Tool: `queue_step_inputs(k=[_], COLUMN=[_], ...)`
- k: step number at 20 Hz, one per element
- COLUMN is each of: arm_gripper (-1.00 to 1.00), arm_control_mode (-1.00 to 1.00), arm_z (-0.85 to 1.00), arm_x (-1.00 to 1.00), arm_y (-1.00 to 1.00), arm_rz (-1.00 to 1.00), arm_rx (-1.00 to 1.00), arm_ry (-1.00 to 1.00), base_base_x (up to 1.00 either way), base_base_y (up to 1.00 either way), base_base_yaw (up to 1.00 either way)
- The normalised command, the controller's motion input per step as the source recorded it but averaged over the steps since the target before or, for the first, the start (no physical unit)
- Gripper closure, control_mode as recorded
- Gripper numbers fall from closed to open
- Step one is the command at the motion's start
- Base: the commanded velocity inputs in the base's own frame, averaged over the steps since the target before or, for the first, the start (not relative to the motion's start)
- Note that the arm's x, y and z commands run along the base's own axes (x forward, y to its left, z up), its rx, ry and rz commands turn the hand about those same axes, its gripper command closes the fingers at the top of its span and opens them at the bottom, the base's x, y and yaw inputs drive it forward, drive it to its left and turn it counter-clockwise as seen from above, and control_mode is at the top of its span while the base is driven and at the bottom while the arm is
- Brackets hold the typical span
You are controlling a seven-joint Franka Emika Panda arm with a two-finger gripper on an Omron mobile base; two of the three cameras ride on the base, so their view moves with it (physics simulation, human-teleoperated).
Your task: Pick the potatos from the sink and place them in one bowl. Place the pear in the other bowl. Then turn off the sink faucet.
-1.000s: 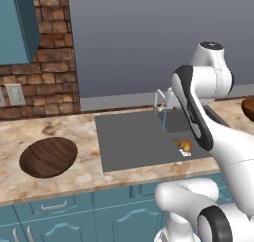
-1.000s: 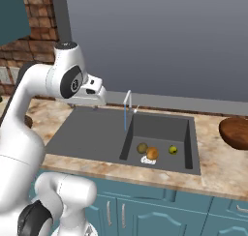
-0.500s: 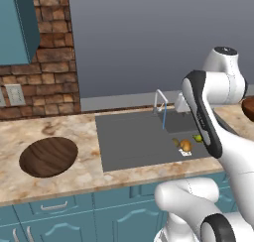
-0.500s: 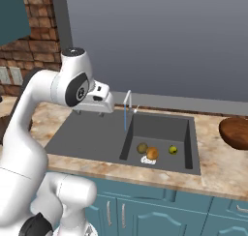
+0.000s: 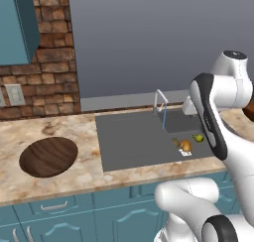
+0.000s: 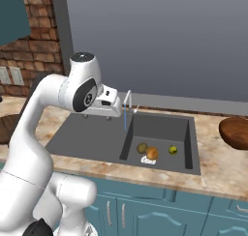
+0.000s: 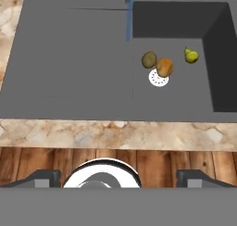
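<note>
Potatoes: two small lumps lie in the deeper well of the sink (image 7: 69, 58), the golden-orange potato (image 7: 165, 66) touching the dull olive-green potato (image 7: 149, 59) on its faucet side. The orange one sits at the edge of the white drain (image 7: 158, 79).
Pear: a small yellow-green pear (image 7: 190, 56) rests on the well floor, apart from the potatoes and nearer the well's far side wall; seen from the right base camera it lies to the right of the pair (image 6: 173, 150).
Sink: a dark grey basin set in the speckled stone counter (image 5: 64, 176), flat panel on one side, well on the other.
Faucet: the slim silver sink faucet (image 6: 128, 98) stands at the back rim where panel meets well, a thin blue stream of water (image 7: 129, 22) falling from its spout.
Bowls: the dark wood-grain bowl (image 5: 48, 156) sits on the counter left of the sink, well apart from it; the reddish-brown bowl (image 6: 235, 131) sits on the counter right of the sink.
Gripper: the gripper (image 7: 118, 176) hangs high above the front of the counter, looking down into the basin, its two dark tips spread wide with nothing between them.
Surroundings: brick wall (image 5: 49, 52) and teal cabinets (image 5: 74, 216) frame the counter.
</note>
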Motion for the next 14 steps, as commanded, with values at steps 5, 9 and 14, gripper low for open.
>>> queue_step_inputs(k=[5, 9, 14], arm_gripper=[-1.0, -1.0, -1.0], arm_control_mode=[-1.0, -1.0, -1.0], arm_z=[-0.09, -0.17, -0.15], arm_x=[-0.05, -0.01, 0.0], arm_y=[-0.27, -0.26, -0.24], arm_rz=[0.0, 0.0, 0.0], arm_rx=[0.0, 0.0, 0.0], arm_ry=[0.0, 0.0, 0.0], base_base_x=[0.0, 0.0, 0.0], base_base_y=[0.0, 0.0, 0.0], base_base_yaw=[0.0, 0.0, 0.0])
